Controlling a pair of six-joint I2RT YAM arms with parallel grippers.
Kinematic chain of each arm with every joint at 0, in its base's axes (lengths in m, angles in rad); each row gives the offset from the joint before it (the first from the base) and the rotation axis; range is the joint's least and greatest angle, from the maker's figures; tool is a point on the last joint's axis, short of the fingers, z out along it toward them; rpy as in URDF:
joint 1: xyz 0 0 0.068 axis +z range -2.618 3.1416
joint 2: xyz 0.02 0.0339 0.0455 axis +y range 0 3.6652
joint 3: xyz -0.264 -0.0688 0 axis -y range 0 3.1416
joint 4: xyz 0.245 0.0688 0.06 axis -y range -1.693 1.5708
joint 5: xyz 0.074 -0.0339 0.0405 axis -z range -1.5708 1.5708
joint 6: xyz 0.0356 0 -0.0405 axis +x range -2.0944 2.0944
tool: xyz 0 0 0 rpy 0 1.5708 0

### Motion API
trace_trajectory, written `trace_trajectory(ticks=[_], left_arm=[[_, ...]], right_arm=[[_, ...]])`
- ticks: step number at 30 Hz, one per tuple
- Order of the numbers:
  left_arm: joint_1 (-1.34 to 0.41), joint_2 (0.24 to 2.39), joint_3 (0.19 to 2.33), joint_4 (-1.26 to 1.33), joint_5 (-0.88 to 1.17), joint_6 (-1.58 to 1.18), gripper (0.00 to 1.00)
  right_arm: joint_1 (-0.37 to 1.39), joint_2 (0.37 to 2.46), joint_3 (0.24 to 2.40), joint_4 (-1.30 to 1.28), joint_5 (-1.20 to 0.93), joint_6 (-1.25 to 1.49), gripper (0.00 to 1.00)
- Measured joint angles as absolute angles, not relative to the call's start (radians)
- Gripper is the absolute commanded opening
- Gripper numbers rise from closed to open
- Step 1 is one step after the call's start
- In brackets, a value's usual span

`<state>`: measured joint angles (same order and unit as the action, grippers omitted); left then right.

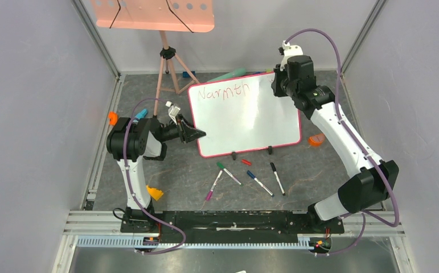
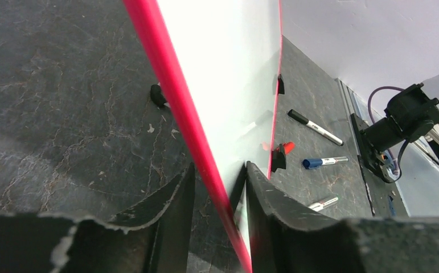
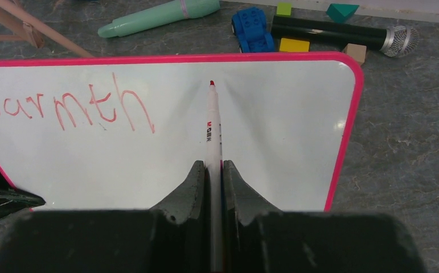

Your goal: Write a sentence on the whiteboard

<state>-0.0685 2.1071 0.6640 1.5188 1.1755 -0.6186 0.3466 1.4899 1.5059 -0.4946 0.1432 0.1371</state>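
Whiteboard (image 1: 251, 125): glossy, pink-rimmed, round-cornered rectangle.

White whiteboard (image 1: 251, 122) with pink-red rim, red lettering (image 1: 224, 91), white red-tipped marker (image 3: 212, 131), mottled dark grey table (image 1: 177, 170)

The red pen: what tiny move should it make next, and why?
Probably lower the red pen so its tip meets the whiteboard just right of "Warmth". The right pincer grips it over blank board, and only one word is written.
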Motion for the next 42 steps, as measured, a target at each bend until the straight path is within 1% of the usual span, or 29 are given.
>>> trace_trajectory(ticks=[4,5,8,9,12,15,20,23,26,29,33,38,42], left_arm=[[-0.068,2.107,0.664,1.517,1.176,-0.603,0.62],[-0.068,2.107,0.664,1.516,1.176,-0.601,0.63],[-0.068,2.108,0.664,1.513,1.176,-0.598,0.63],[-0.067,2.108,0.664,1.513,1.176,-0.598,0.61],[-0.067,2.109,0.664,1.512,1.174,-0.598,0.48],[-0.068,2.109,0.664,1.514,1.179,-0.598,0.38],[-0.075,2.108,0.664,1.517,1.176,-0.598,0.32],[-0.076,2.101,0.650,1.517,1.159,-0.598,0.22],[-0.078,2.066,0.596,1.517,1.117,-0.596,0.10],[-0.088,2.014,0.521,1.520,1.043,-0.580,0.03],[-0.091,1.988,0.474,1.520,0.993,-0.574,0.02],[-0.092,1.991,0.484,1.520,0.995,-0.575,0.02],[-0.092,2.004,0.497,1.520,0.997,-0.579,0.02]], right_arm=[[0.347,1.490,1.506,-0.503,0.100,0.130,0.00],[0.347,1.490,1.506,-0.503,0.082,0.129,0.00],[0.348,1.490,1.506,-0.503,0.030,0.131,0.00],[0.352,1.490,1.506,-0.503,0.010,0.134,0.00],[0.376,1.490,1.501,-0.502,-0.016,0.142,0.00],[0.423,1.490,1.488,-0.501,-0.030,0.154,0.00],[0.481,1.490,1.456,-0.487,-0.054,0.173,0.00],[0.498,1.488,1.441,-0.472,-0.075,0.176,0.00],[0.505,1.486,1.431,-0.456,-0.093,0.176,0.00],[0.511,1.486,1.430,-0.445,-0.106,0.176,0.00],[0.523,1.486,1.429,-0.423,-0.115,0.175,0.00],[0.562,1.494,1.430,-0.405,-0.115,0.176,0.00],[0.596,1.542,1.454,-0.413,-0.104,0.176,0.00]])
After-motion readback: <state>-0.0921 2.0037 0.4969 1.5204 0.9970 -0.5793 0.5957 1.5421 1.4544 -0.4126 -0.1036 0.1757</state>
